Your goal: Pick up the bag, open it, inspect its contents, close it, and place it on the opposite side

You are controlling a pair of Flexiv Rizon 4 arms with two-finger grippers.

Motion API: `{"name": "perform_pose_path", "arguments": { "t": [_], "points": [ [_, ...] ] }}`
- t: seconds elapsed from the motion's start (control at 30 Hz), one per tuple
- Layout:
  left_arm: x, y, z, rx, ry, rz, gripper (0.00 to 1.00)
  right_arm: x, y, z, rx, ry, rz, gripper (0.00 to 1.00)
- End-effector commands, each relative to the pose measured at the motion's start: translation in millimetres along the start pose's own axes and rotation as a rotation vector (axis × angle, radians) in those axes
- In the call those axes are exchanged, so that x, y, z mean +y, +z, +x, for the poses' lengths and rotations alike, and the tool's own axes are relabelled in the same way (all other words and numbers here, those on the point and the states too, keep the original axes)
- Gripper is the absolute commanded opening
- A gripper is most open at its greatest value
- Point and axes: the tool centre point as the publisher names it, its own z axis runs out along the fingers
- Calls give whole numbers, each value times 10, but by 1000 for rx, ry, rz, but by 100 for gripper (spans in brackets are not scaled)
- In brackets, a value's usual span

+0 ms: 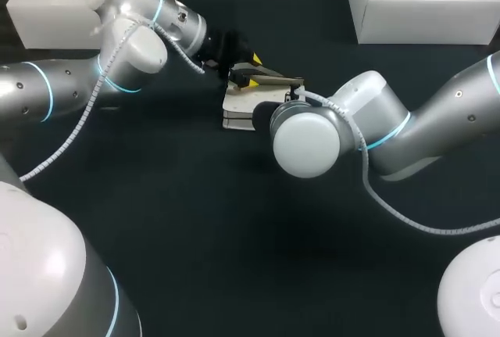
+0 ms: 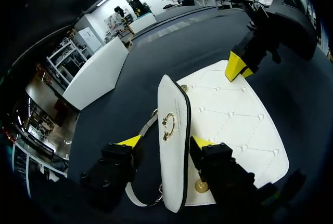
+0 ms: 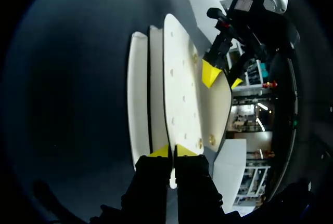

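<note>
The white quilted bag (image 1: 238, 110) lies on the dark table near the middle. Its flap (image 2: 174, 146), white with a black edge and a gold clasp (image 2: 168, 125), stands upright between the fingers of my left gripper (image 2: 165, 142). These fingers are open, with a gap on at least one side of the flap. My right gripper (image 3: 173, 151) is shut on the thin edge of the bag's quilted panel (image 3: 179, 83); in the head view its wrist hides it. In the left wrist view its yellow tips (image 2: 237, 67) sit at the panel's far edge (image 2: 234, 115).
A white box (image 1: 47, 8) stands at the back left and another (image 1: 422, 5) at the back right. The bag's strap (image 2: 148, 125) trails beside the flap. My right arm's wrist (image 1: 308, 141) looms over the table's middle.
</note>
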Motion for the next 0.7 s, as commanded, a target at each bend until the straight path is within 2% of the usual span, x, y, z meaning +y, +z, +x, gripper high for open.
{"name": "perform_pose_path", "arguments": {
  "t": [0.03,0.33,0.53,0.6,0.67,0.7],
  "points": [
    [69,106,-103,17,-16,-13,52,-7,0,15,-5,1,-2,0],
    [159,170,-175,31,-47,-29,47,-7,0,15,-5,1,-2,0],
    [188,196,-193,34,-59,-37,40,-7,0,15,-5,1,-2,0],
    [197,202,-198,33,-62,-40,29,-7,0,15,-5,1,-2,0],
    [206,209,-202,33,-66,-44,7,-7,0,15,-5,1,-2,0],
    [211,212,-202,33,-67,-45,0,-7,0,15,-5,1,-2,0]
  ]
}}
